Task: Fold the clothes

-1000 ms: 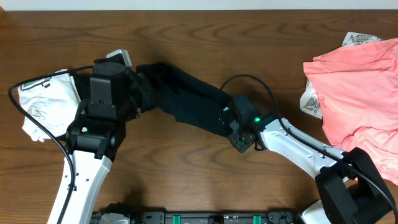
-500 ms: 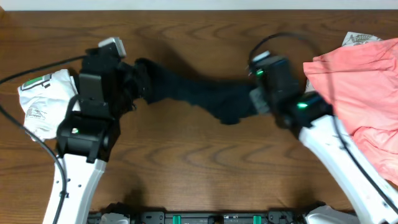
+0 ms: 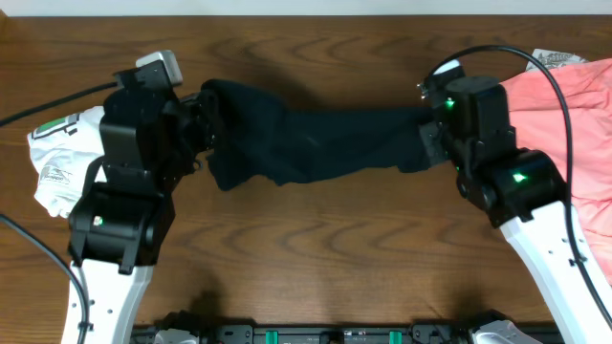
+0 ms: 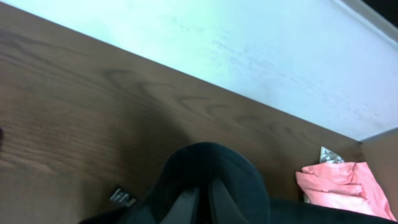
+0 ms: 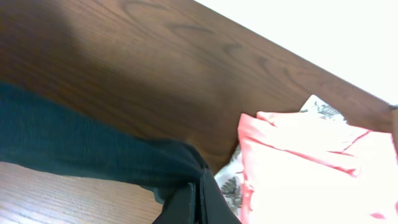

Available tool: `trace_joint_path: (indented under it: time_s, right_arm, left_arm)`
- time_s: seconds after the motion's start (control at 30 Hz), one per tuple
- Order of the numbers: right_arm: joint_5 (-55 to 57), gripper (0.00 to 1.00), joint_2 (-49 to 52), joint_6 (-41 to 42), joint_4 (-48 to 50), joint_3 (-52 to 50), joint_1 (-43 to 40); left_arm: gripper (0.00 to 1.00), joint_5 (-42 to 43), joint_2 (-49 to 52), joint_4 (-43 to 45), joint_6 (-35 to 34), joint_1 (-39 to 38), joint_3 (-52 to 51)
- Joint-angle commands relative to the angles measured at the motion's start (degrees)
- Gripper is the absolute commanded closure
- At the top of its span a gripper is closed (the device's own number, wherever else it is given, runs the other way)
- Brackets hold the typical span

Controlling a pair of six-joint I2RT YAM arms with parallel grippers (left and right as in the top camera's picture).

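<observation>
A black shirt (image 3: 316, 143) hangs stretched in a band across the middle of the table, held at both ends. My left gripper (image 3: 206, 124) is shut on its bunched left end. In the left wrist view the fingers (image 4: 186, 205) sit together under a hump of black shirt (image 4: 211, 165). My right gripper (image 3: 426, 143) is shut on the right end. The right wrist view shows the gripper (image 5: 198, 199) pinching the black shirt (image 5: 93, 149), which runs off to the left above the wood.
A salmon-pink pile of clothes (image 3: 574, 124) lies at the right edge, just behind the right arm, with white printed fabric (image 5: 230, 180) tucked under it. A white garment with green print (image 3: 57, 158) lies at the far left beside the left arm.
The right gripper has carried its end of the black shirt from mid-table up and to the right, pulling the shirt out long. The left gripper shifted slightly left, still holding.
</observation>
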Motion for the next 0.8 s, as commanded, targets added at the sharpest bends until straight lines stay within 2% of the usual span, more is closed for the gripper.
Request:
trace_joint_path:
  time_s: [0.0,0.23,0.5,0.6,0.77]
  right_arm:
    - [0.8,0.99,-2.1,-4.7,-0.6,2.9,-0.5]
    - [0.0,0.99,-1.7,-5.4,1.3,4.1,-1.1]
    - [-2.9,0.99,7.3,-6.0,5.8,4.1,-4.0]
    - [-3.1,0.99,13.0,-6.2,11.3,4.1,-5.2]
    - [-1.4,0.99,20.4,-6.2,29.3,4.1,-6.7]
  left_arm:
    - [0.94,-1.6,-3.0,0.2,1.2,0.2,1.2]
    - [0.94,-3.7,-4.2,0.2,1.2,0.2,1.2]
    - [0.94,-3.6,5.8,2.0,1.2,0.2,1.2]
    - [0.94,-3.6,11.4,5.6,1.2,0.2,1.2]
    - [0.94,-3.2,20.1,19.0,1.2,0.3,1.3]
